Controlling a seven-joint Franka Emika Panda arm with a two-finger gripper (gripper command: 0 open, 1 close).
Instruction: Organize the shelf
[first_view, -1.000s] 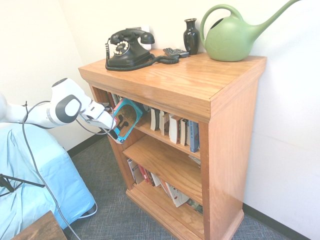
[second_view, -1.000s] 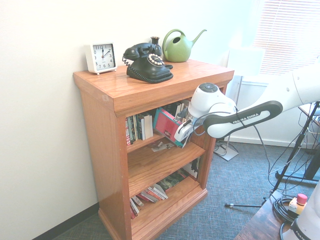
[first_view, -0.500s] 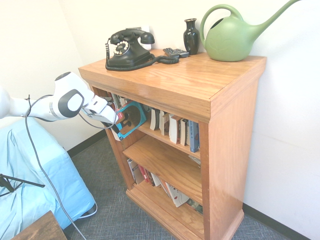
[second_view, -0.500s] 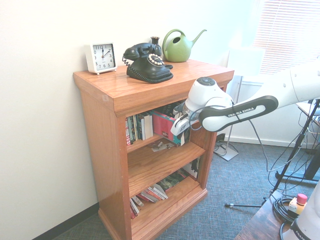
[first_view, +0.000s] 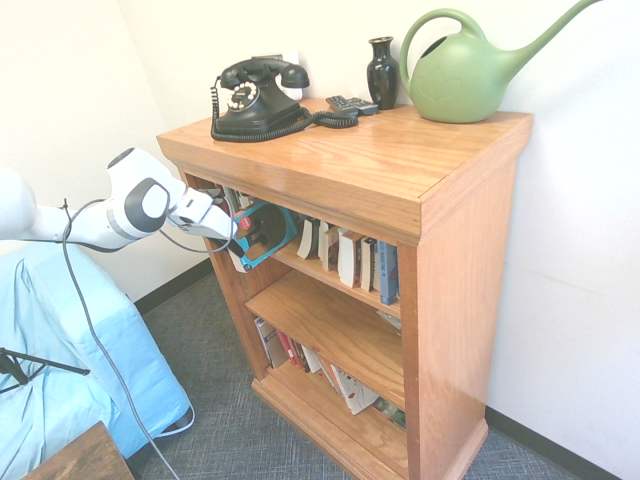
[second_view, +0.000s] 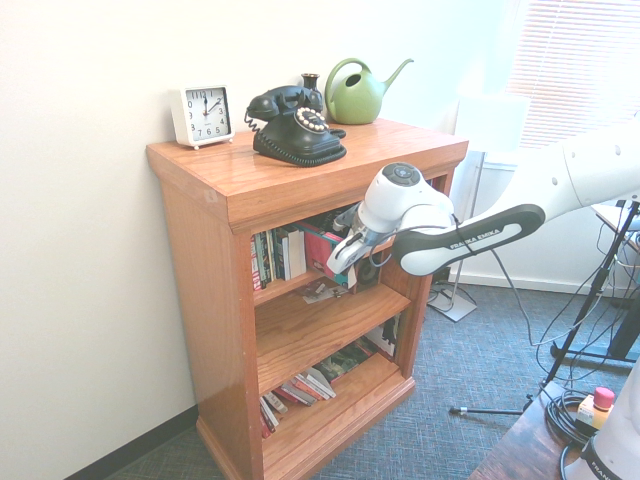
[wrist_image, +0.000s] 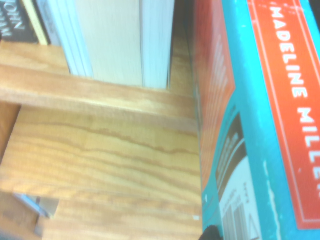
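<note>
1 gripper (first_view: 236, 250), at left, near the front of the upper tier; fingers together on 1 blue-edged book (first_view: 268, 228). Book: right of the gripper, tilted, its near end jutting past the front edge; the coming push likely turns on bringing its long axis in line with the row (first_view: 348, 260) at right. Shelf (first_view: 350, 165): 1, with 3 tiers, right of the arm. Obscured: the book's far end and part of the grip.
</note>
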